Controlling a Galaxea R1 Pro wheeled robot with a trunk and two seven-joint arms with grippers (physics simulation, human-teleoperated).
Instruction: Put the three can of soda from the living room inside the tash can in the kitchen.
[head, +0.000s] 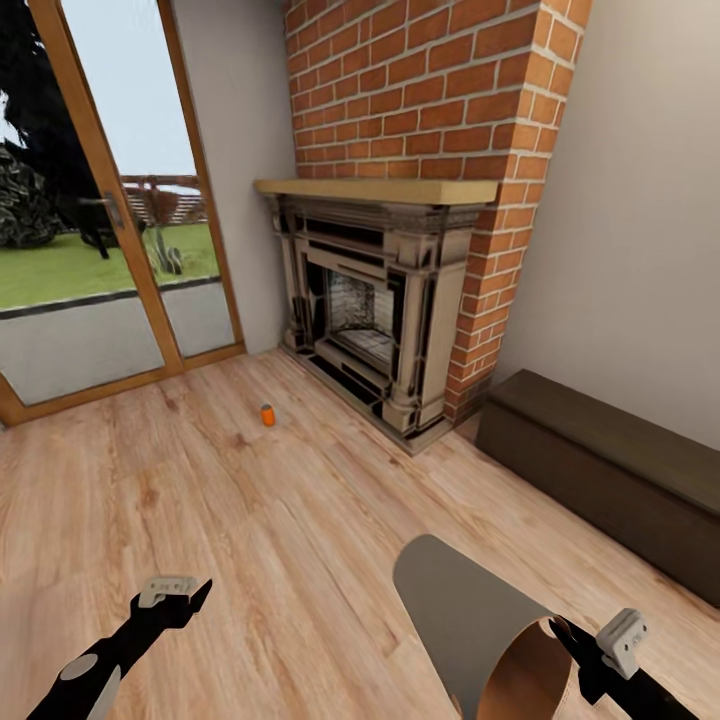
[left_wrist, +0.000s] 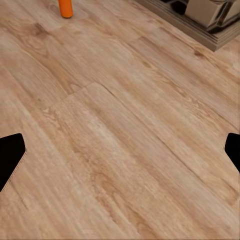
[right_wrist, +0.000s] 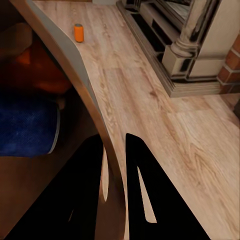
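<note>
My right gripper (right_wrist: 116, 165) is clenched on the rim of the tapered grey trash can (head: 460, 610), tilted with its mouth toward me; a dark blue can (right_wrist: 27, 125) and an orange can (right_wrist: 37, 67) lie inside. My left gripper (head: 178, 592) hangs released over bare plank floor (head: 290, 520). Another orange can (head: 267, 414) stands upright ahead, apart from the brick fireplace (head: 390, 310).

Orange soda can (head: 267, 414) at eleven o'clock on pale wood-grain floor (head: 250, 520) — red brick fireplace (head: 420, 110), grey bin (head: 470, 610) coppery inside.
</note>
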